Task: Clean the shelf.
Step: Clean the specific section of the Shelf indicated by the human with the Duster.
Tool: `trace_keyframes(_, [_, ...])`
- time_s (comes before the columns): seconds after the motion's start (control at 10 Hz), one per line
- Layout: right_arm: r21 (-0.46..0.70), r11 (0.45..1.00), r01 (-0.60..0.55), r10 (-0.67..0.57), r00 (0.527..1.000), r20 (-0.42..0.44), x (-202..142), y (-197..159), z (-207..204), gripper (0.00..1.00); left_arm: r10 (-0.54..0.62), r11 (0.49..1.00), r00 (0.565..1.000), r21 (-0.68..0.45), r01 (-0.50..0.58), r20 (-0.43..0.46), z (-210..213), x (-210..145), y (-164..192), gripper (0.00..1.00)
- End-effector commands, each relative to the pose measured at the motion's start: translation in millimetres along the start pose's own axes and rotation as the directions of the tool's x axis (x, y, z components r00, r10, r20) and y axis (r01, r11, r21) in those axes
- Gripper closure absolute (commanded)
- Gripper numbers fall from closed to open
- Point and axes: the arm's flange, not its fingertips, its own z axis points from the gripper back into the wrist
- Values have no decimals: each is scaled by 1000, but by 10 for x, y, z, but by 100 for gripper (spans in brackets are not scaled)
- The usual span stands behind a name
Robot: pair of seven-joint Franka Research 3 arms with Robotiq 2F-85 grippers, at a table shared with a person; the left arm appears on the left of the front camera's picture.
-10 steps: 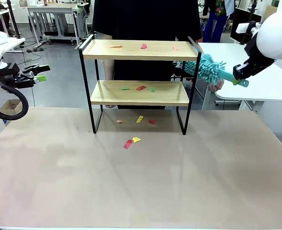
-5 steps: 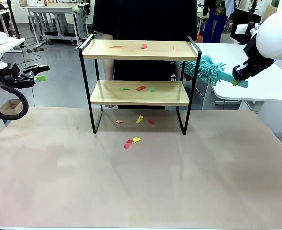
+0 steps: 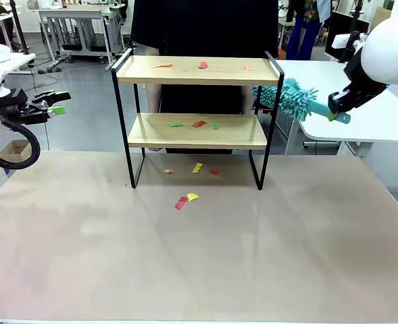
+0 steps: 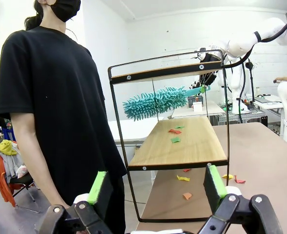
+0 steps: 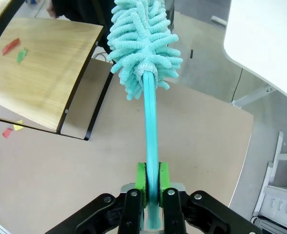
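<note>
The shelf (image 3: 197,71) is a two-tier rack of light wooden boards in a black frame, standing at the table's far middle. Small coloured paper scraps (image 3: 199,123) lie on both boards and on the table below. My right gripper (image 3: 336,108) is shut on the handle of a teal fluffy duster (image 3: 290,98), whose head hangs just right of the shelf's right end, between the two boards' heights. In the right wrist view the duster (image 5: 142,41) points away from my gripper (image 5: 152,183) past the lower board (image 5: 41,73). My left gripper (image 3: 55,102) is open and empty, far left of the shelf (image 4: 175,146).
A person in a black shirt (image 3: 205,27) stands right behind the shelf. More scraps (image 3: 187,199) lie on the tan table (image 3: 199,256) in front of it. A white side table (image 3: 361,101) stands under my right arm.
The duster head has stayed where it was, by the shelf's right end. A hand seen near the duster a second ago is gone. The left arm has not moved.
</note>
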Motion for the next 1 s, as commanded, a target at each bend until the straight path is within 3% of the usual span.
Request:
trace_keyframes(0.0, [2, 999, -40, 40, 999, -8, -22, -325, 230, 87, -11, 1000, 1000, 2, 11, 2, 6, 27, -6, 0])
trace_keyframes(0.2, [-13, 989, -144, 144, 990, -4, -129, -725, 550, 87, -11, 1000, 1000, 2, 11, 2, 6, 27, -6, 0])
trace_keyframes(0.6, [-53, 937, -344, 335, 933, -131, -490, -1360, 1210, 87, -11, 1000, 1000, 2, 11, 2, 6, 27, -6, 0])
trace_keyframes(0.8, [-28, 886, -463, 447, 869, -211, -681, -1488, 1512, 87, -11, 1000, 1000, 2, 11, 2, 6, 27, -6, 0])
trace_keyframes(0.9, [28, 831, -556, 544, 799, -255, -794, -1488, 1624, 87, -11, 1000, 1000, 2, 11, 2, 6, 27, -6, 0])
